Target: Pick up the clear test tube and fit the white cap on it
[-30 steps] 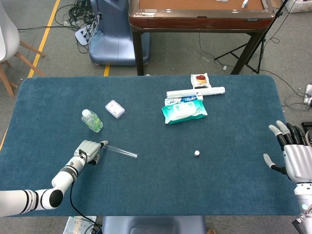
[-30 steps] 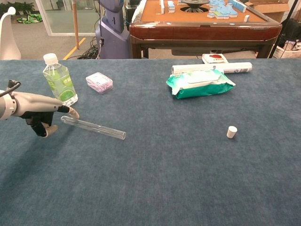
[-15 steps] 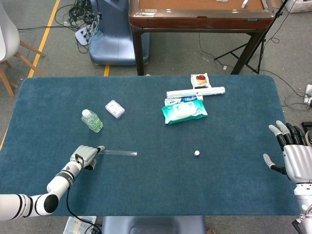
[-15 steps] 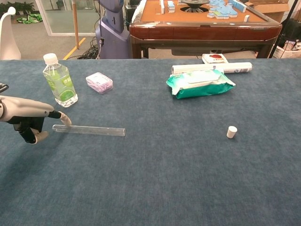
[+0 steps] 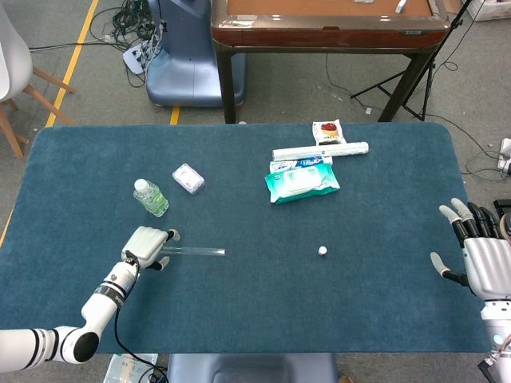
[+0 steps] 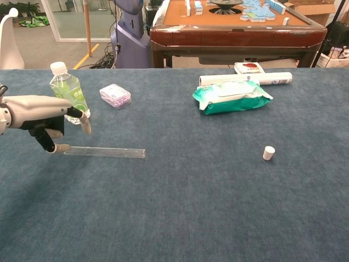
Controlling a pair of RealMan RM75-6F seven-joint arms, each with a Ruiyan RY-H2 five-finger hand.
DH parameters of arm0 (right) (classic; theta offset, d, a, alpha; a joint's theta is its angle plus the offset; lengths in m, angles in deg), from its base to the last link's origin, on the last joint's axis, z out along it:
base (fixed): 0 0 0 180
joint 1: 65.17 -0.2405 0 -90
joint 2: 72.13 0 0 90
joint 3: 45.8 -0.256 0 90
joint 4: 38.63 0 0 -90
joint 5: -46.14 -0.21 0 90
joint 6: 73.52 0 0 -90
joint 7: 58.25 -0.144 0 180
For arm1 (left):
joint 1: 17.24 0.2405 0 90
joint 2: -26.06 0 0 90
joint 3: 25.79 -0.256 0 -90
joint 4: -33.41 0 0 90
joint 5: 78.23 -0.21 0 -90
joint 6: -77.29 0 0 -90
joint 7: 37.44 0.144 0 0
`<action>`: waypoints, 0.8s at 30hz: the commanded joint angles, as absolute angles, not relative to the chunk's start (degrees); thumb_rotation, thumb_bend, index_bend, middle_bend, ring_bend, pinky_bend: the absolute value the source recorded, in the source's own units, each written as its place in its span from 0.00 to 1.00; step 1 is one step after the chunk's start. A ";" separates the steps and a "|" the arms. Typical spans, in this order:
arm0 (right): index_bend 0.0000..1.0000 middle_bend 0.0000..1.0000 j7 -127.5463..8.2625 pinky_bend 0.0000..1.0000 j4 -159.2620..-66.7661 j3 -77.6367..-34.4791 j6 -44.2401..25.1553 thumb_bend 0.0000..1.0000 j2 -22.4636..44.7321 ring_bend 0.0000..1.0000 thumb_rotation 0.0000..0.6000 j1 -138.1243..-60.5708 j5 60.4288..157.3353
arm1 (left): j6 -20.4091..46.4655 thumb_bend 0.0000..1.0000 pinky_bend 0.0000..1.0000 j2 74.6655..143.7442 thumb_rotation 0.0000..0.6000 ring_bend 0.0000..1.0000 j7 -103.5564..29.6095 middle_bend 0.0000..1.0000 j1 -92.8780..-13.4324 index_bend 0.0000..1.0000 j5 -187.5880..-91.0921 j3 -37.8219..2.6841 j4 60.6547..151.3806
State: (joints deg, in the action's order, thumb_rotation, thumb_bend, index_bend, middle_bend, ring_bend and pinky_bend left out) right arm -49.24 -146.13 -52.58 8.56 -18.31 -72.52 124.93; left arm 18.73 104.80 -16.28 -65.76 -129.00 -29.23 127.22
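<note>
The left hand (image 6: 46,121) has lifted off the clear test tube (image 6: 103,152), which lies flat and ungrasped near the table's (image 5: 383,319) left front, fingers apart and empty, the white cap (image 5: 322,250) untouched mid-table, the right hand (image 5: 479,255) open, so pickup remains.

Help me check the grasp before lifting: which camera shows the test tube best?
The chest view: the test tube lies side-on, flat on the blue table, its end by the left robot hand fingertips. The head view shows it from above, thin and faint, its end partly hidden under that hand.
</note>
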 commanded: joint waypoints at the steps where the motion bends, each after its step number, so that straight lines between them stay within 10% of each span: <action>1: 0.13 0.08 -49.60 0.01 -145.98 -52.51 8.48 0.30 -18.33 0.00 1.00 -72.46 124.94 | 16.05 0.25 1.00 107.63 1.00 1.00 -18.65 1.00 -63.15 0.37 -132.89 -27.53 124.95; 24: 0.13 0.08 -52.04 0.01 -143.74 -52.12 7.93 0.30 -18.09 0.00 1.00 -72.04 124.68 | 19.26 0.25 1.00 118.65 1.00 1.00 -4.52 1.00 -65.95 0.42 -121.34 -20.91 119.67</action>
